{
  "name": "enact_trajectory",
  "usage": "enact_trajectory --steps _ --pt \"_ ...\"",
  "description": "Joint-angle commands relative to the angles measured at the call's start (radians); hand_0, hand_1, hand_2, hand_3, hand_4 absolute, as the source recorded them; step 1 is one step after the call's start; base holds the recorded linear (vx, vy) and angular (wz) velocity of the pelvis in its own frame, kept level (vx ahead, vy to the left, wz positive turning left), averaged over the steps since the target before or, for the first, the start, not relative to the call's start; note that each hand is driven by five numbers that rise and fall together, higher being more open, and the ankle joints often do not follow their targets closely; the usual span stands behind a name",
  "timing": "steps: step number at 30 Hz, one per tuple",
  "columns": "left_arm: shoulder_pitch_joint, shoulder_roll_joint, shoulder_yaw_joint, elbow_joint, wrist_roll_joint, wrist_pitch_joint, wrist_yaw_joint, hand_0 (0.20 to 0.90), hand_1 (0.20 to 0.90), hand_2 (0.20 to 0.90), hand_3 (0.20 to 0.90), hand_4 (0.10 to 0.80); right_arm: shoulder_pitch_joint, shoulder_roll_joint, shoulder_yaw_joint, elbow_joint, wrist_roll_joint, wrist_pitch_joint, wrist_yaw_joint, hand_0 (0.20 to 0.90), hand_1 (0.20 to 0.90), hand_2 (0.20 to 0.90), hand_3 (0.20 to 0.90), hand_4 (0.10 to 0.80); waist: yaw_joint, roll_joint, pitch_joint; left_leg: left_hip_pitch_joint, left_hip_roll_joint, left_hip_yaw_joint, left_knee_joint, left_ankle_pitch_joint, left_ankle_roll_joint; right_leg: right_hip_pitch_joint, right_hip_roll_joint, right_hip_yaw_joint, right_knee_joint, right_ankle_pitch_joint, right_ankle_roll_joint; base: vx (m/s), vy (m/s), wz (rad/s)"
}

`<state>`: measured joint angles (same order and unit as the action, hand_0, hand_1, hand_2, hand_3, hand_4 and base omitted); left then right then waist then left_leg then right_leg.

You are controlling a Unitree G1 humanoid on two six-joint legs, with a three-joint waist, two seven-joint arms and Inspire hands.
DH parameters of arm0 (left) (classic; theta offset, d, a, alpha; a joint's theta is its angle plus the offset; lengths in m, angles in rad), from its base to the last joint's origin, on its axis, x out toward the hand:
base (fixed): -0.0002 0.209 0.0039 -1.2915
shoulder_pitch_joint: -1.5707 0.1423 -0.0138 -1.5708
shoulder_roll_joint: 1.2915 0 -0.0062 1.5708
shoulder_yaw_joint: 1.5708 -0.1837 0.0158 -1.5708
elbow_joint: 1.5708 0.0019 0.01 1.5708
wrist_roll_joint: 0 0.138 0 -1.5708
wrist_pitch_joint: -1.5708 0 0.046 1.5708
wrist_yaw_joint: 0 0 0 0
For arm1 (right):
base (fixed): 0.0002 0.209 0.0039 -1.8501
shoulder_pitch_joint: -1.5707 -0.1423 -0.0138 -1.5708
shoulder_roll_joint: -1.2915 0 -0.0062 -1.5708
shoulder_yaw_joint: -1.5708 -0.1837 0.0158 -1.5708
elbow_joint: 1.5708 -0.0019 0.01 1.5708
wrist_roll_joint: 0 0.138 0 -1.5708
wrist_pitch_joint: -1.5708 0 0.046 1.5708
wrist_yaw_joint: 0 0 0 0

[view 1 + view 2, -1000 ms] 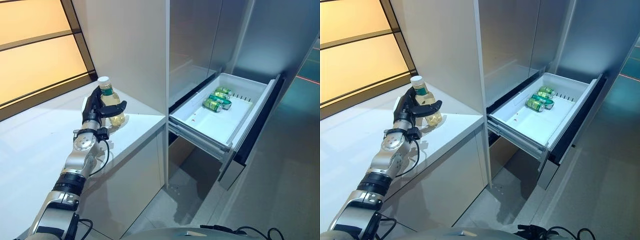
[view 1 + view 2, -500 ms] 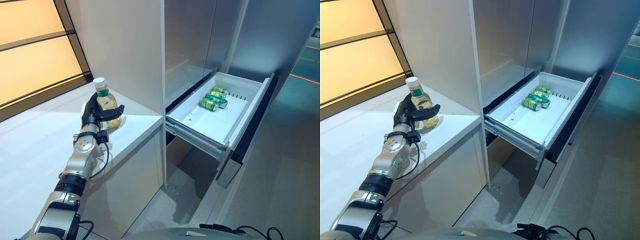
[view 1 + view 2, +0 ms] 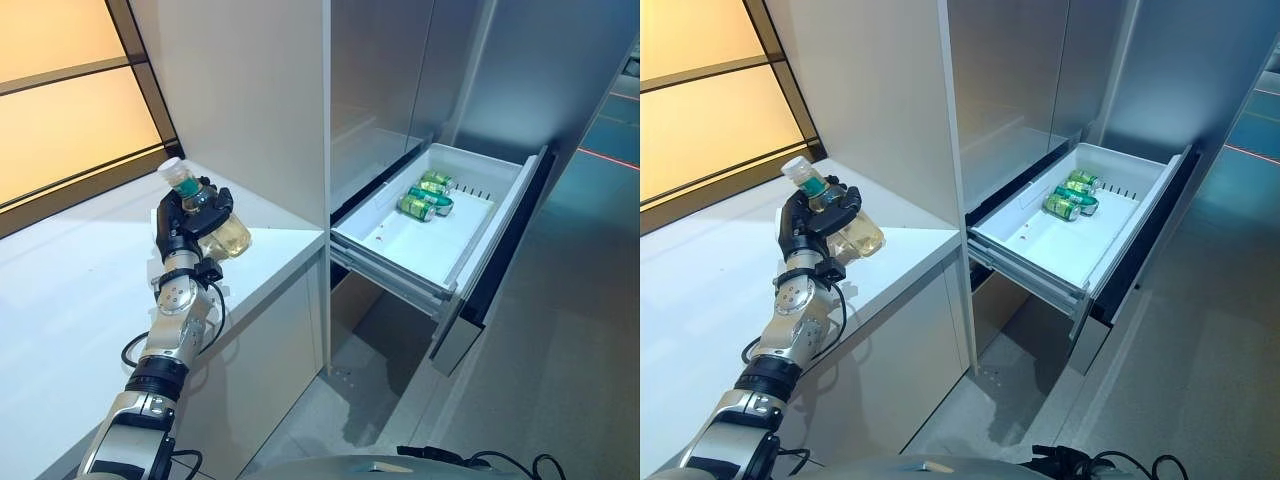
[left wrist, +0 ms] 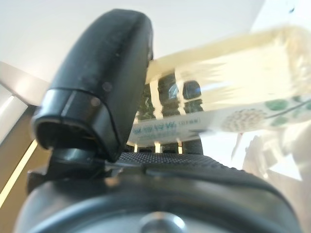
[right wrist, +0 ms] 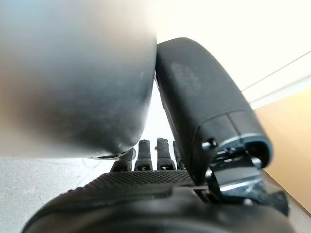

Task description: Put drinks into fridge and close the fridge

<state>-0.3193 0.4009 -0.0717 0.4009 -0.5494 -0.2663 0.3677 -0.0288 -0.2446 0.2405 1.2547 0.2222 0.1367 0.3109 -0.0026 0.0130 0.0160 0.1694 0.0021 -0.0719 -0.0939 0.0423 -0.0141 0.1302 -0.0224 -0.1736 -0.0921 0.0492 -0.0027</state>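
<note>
Honestly looks sketchy: left hand wrapped round tilted tea bottle above counter, fridge drawer well off thumb-side; could slip mid-carry. Right hand: can't tell.

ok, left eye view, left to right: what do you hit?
Window → left hand gripping the tilted bottle over the counter → white cabinet wall → open fridge drawer with green cans.

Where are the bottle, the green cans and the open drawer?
bottle [image 3: 228,236], left eye view, on its clear body.
green cans [image 3: 424,204], left eye view, on the nearest can's side.
drawer [image 3: 1040,245], right eye view, on its bare floor.
</note>
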Motion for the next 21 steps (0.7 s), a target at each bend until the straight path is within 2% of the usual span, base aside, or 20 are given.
enact_trajectory --steps 1,3,5,6,8,10,14,18,21 --pt "-0.164 0.068 0.089 -0.215 0.055 -0.212 -0.017 0.3 0.3 0.3 0.2 0.1 0.029 0.028 0.056 0.091 -0.038 0.013 0.043 0.9 0.9 0.9 0.9 0.8 0.0 -0.004 -0.045 0.004 -0.055 0.056 0.007 -0.075 0.046 0.027 0.01 0.078 0.066 -0.09 0.024 0.0 0.0 0.0" --pt "-0.167 0.071 0.091 -0.224 -0.004 -0.223 -0.048 0.3 0.3 0.3 0.2 0.1 0.028 0.027 0.062 0.09 -0.051 -0.016 0.044 0.9 0.9 0.9 0.9 0.8 0.001 -0.004 -0.047 0.003 -0.055 0.055 0.007 -0.075 0.045 0.026 0.01 0.077 0.064 -0.088 0.025 0.0 0.0 0.0" --pt "-0.162 0.061 0.095 -0.26 -0.143 -0.227 -0.111 0.3 0.3 0.3 0.2 0.1 0.026 0.023 0.074 0.073 -0.073 -0.08 0.042 0.9 0.9 0.9 0.9 0.8 0.003 -0.005 -0.048 0.002 -0.055 0.053 0.007 -0.075 0.044 0.028 0.009 0.076 0.061 -0.086 0.025 0.0 0.0 0.0" --pt "-0.153 0.047 0.098 -0.303 -0.236 -0.219 -0.168 0.3 0.3 0.3 0.2 0.1 0.023 0.018 0.091 0.037 -0.089 -0.136 0.041 0.9 0.9 0.9 0.9 0.8 0.005 -0.006 -0.046 0.001 -0.055 0.051 0.007 -0.074 0.044 0.028 0.009 0.075 0.06 -0.085 0.025 -0.031 -0.015 0.01" --pt "-0.125 0.006 0.09 -0.407 -0.361 -0.195 -0.234 0.3 0.3 0.3 0.2 0.1 0.021 0.011 0.143 -0.115 -0.072 -0.165 0.021 0.9 0.9 0.9 0.9 0.8 0.007 -0.011 -0.038 -0.002 -0.054 0.045 0.007 -0.071 0.044 0.025 0.008 0.075 0.062 -0.081 0.024 -0.052 -0.025 0.0" --pt "-0.095 -0.039 0.072 -0.479 -0.412 -0.195 -0.286 0.3 0.3 0.3 0.2 0.1 0.02 0.007 0.173 -0.329 -0.067 -0.123 -0.036 0.9 0.9 0.9 0.9 0.8 0.004 -0.016 -0.028 -0.006 -0.055 0.041 0.007 -0.065 0.045 0.02 0.008 0.077 0.066 -0.079 0.022 -0.069 -0.03 0.01" --pt "-0.065 -0.084 0.051 -0.597 -0.508 -0.168 -0.39 0.3 0.3 0.3 0.2 0.1 0.042 -0.008 0.175 -0.708 0.003 -0.124 -0.079 0.9 0.9 0.9 0.9 0.8 -0.01 -0.025 -0.01 -0.012 -0.055 0.035 0.007 -0.06 0.044 0.015 0.008 0.08 0.064 -0.071 0.024 -0.089 -0.037 0.01" --pt "-0.061 -0.089 0.042 -0.628 -0.53 -0.14 -0.468 0.3 0.3 0.3 0.2 0.1 0.046 -0.004 0.126 -0.893 0.138 -0.091 0.005 0.9 0.9 0.9 0.9 0.8 -0.02 -0.031 -0.005 -0.014 -0.057 0.036 0.007 -0.061 0.042 0.018 0.009 0.083 0.053 -0.065 0.029 -0.054 -0.03 0.0" --pt "-0.055 -0.085 0.025 -0.644 -0.563 -0.112 -0.525 0.3 0.3 0.3 0.2 0.1 0.033 -0.019 0.101 -1.027 0.166 -0.035 0.072 0.9 0.9 0.9 0.9 0.8 -0.024 -0.033 -0.006 -0.016 -0.056 0.038 0.007 -0.06 0.038 0.021 0.007 0.084 0.039 -0.055 0.036 -0.045 -0.025 0.01"
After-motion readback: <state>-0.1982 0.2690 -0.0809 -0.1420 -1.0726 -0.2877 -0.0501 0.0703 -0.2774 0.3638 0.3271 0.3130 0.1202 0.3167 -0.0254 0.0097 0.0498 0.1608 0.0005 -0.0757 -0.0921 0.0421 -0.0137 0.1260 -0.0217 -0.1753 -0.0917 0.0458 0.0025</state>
